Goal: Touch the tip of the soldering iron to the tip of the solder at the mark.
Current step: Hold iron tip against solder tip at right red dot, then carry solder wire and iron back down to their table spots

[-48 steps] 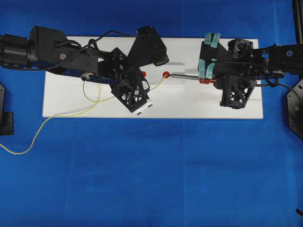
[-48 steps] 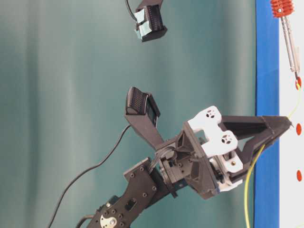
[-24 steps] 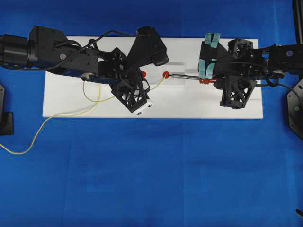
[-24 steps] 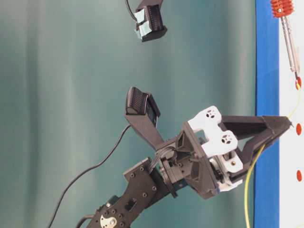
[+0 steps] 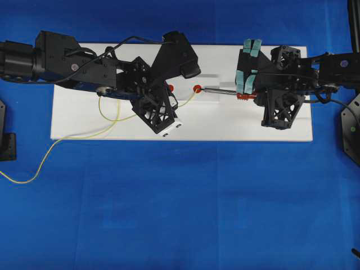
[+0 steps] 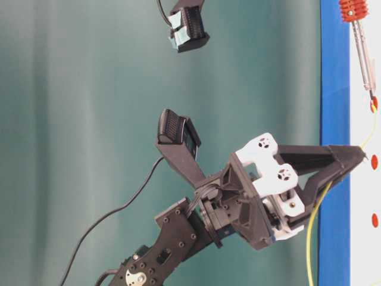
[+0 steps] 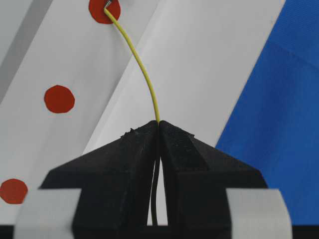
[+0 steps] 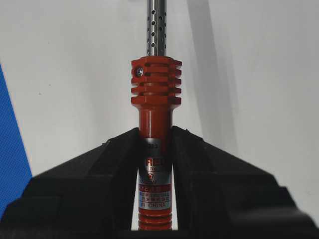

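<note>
The left tool point(image 7: 159, 124) pinches the solder point(image 7: 142, 74), a thin yellow wire arcing to a red mark point(image 5: 197, 89) mid-board point(image 5: 225, 126). The right tool point(image 8: 154, 144) clamps the ribbed orange iron point(image 8: 155, 164), its steel shaft reaching that mark. The tips appear to meet; the next move likely calls for holding steady.

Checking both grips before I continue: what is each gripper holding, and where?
Left gripper pinches the solder short of its tip. Right gripper clamps the soldering iron by its handle.
</note>
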Robot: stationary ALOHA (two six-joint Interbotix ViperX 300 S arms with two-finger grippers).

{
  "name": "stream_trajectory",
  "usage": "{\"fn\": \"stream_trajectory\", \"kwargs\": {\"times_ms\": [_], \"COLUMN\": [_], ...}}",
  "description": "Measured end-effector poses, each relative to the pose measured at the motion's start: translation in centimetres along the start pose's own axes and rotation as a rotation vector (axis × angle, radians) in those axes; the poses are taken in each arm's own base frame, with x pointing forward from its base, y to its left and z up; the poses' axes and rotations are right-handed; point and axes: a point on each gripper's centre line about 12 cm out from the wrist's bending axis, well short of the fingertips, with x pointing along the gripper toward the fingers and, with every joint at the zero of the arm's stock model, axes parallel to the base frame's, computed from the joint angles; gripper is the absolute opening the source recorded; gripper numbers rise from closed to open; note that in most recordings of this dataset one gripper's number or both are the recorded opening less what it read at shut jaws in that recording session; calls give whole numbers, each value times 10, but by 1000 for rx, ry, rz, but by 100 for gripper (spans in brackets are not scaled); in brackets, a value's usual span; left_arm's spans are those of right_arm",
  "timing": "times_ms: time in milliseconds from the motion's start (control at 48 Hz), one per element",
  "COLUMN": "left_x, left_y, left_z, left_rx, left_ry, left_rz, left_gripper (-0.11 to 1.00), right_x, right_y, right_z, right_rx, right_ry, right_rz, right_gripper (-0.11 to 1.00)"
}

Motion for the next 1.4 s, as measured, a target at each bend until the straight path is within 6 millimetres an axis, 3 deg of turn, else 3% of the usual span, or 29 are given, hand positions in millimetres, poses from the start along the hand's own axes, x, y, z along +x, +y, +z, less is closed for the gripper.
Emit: {"fn": "stream_trajectory", "kwargs": {"times_ms": [333,750,875,1166,1396], "left_x": [-5,-80,-93,-100,-102], "left_y": [1,-1,-1,-2,-4], "left_z": [-1,-18,-28,-34,-40], "left_rx": [2,18,21,28,37], "left_ry": [-8,-97,-121,-168,-162], "left_rz": [-4,-62,-82,-113,-121], "left_gripper": [2,2,2,2,2], "right_x": [0,0,0,-2,-33], "right_y": [0,0,0,0,-2], "right_z": [0,1,1,2,-2], "right_rx": [0,0,0,0,4], "right_ry": [-2,-9,-11,-18,-122], "right_rz": [0,2,2,3,16], "right_gripper": [6,6,6,6,6]}}
